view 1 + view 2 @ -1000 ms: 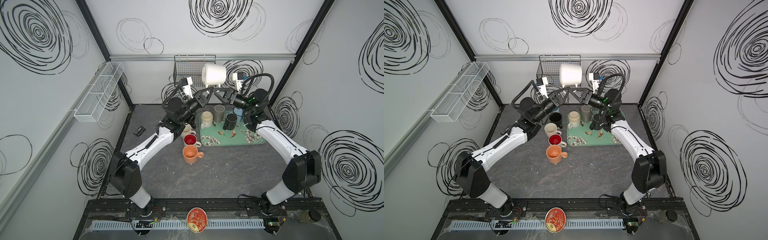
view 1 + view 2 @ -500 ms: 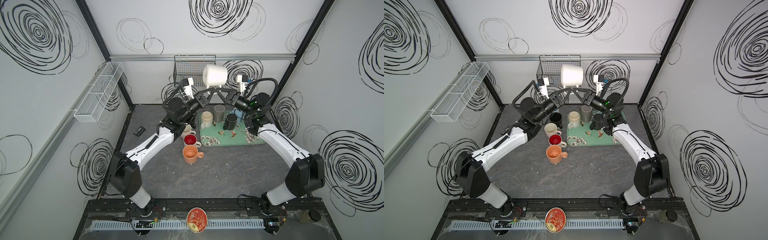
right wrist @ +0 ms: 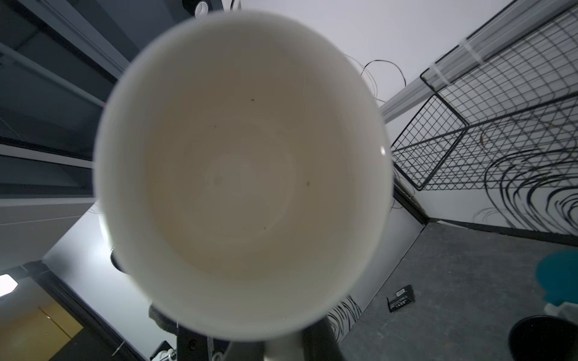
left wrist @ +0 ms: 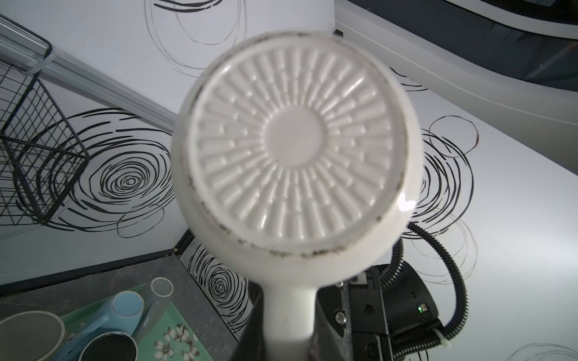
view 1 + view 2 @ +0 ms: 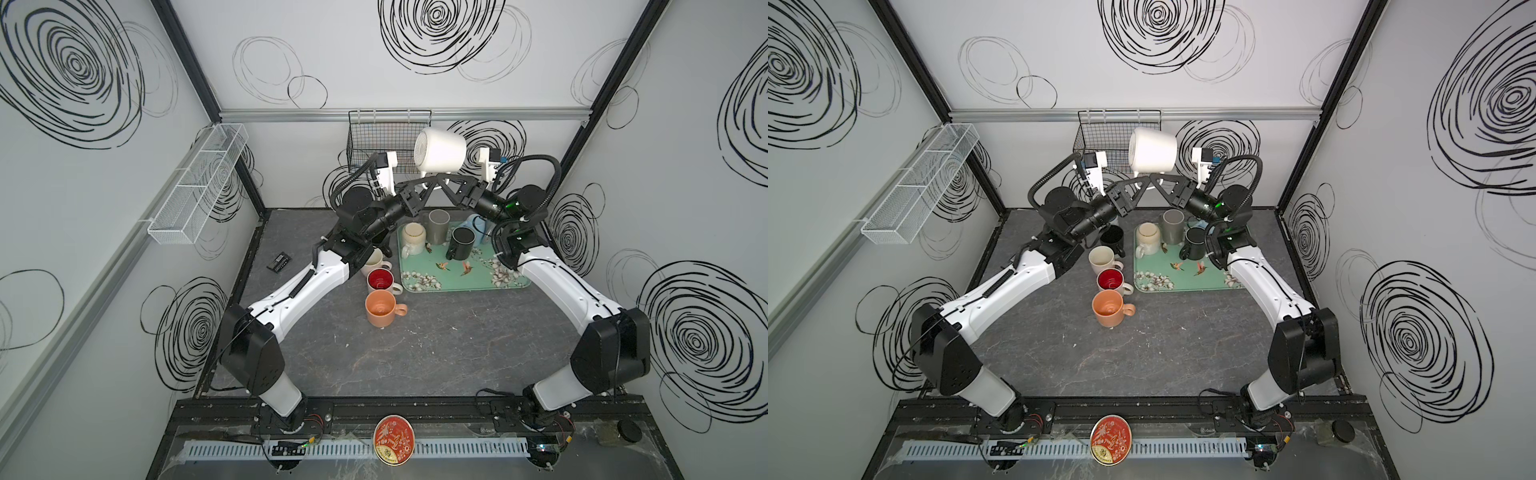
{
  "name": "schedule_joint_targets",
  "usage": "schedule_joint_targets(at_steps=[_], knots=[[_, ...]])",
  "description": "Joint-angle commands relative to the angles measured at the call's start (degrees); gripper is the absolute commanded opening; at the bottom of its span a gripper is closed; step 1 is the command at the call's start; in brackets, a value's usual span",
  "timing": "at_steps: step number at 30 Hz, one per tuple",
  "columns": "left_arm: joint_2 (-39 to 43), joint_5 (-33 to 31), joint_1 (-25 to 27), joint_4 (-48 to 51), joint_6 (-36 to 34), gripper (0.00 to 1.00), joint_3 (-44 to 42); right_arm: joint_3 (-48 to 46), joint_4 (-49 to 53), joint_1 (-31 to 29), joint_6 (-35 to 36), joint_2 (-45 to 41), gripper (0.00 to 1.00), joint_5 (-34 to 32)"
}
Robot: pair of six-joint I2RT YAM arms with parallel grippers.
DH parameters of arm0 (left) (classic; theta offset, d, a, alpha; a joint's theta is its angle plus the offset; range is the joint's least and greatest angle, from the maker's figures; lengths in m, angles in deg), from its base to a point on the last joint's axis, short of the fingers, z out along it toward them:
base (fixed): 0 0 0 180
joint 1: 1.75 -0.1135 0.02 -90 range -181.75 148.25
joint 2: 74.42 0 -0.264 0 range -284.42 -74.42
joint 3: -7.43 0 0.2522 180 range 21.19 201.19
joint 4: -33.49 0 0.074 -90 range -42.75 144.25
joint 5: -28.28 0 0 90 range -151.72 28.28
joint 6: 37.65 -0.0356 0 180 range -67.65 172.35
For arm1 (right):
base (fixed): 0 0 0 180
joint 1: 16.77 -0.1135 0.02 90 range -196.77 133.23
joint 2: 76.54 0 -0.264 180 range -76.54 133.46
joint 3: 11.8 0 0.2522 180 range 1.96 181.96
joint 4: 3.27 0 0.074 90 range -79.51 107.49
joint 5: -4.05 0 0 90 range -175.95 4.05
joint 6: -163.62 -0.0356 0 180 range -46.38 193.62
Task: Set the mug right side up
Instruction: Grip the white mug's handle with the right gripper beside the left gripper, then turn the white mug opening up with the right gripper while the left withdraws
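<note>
The left gripper (image 5: 430,183) and right gripper (image 5: 446,183) are both clenched on the handle (image 4: 287,312) of the white mug (image 5: 440,153), tips meeting, probably to pass it across for the turn. The mug hangs sideways at their 12 o'clock, base toward 9, mouth toward 3, clear above the floral tray (image 5: 469,280).
</note>
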Motion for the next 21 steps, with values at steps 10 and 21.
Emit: schedule_joint_targets(at_steps=[10,21], knots=[[3.94,3.75,1.35,-3.47,0.21,0.21,-3.19,-5.29,-7.17,2.22,1.99,-4.9,0.0,-0.94],[7.21,4.05,0.06,4.86,-4.95,0.45,-5.3,-6.21,2.94,2.76,12.99,-7.41,0.0,-1.65]])
